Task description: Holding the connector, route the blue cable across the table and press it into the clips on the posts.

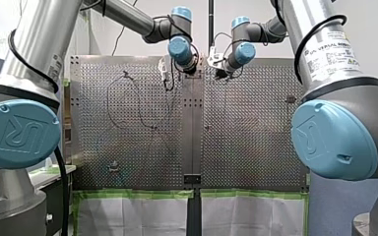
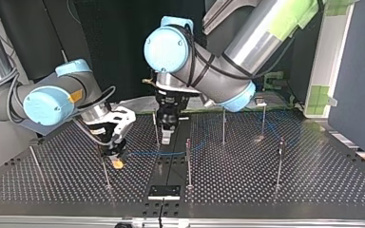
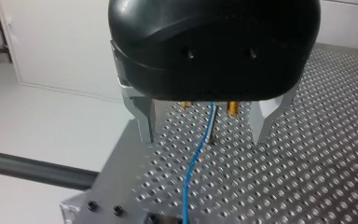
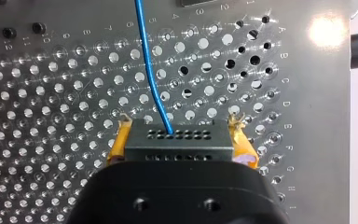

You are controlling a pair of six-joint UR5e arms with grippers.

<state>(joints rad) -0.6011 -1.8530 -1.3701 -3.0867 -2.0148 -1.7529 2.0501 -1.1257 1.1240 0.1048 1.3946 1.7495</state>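
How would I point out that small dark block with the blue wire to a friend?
Start at the perforated table and follow my right arm, at the top view's left, down to its jaws with yellow pads. The connector is the black block clamped between them. Unlike the thin posts nearby, it has rows of tiny holes and the blue cable leaving it.

My left claw point(image 3: 204, 135) hides part of the blue cable point(image 3: 192, 165); clips point(image 2: 261, 101) on the posts point(image 2: 188, 161) look indistinct.
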